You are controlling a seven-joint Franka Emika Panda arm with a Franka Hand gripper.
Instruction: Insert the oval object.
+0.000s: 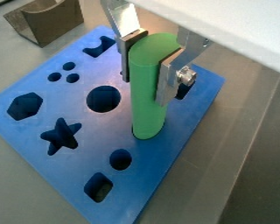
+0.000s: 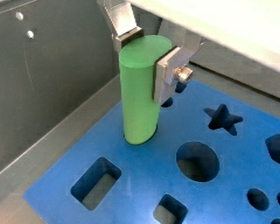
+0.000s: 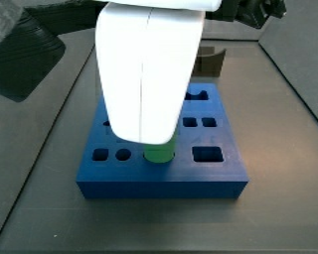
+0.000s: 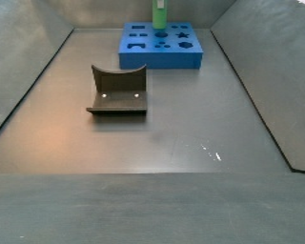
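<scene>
The oval object (image 1: 150,87) is a long bright green peg, held upright. My gripper (image 1: 150,68) is shut on its upper part, one silver finger (image 1: 132,54) on each flat side, as both wrist views show (image 2: 147,59). The peg (image 2: 137,92) stands with its lower end at the top face of the blue block (image 1: 73,166), near one edge. Whether the lower end sits in a hole is hidden. The block has several shaped holes, among them a round one (image 2: 196,161) and a star (image 1: 60,134). In a side view only the peg's foot (image 3: 158,154) shows below my white hand.
The dark fixture (image 4: 118,91) stands on the grey floor, apart from the blue block (image 4: 160,46); it also shows behind the block (image 3: 209,60) in a side view. Grey walls (image 2: 38,79) enclose the floor close to the block's edge.
</scene>
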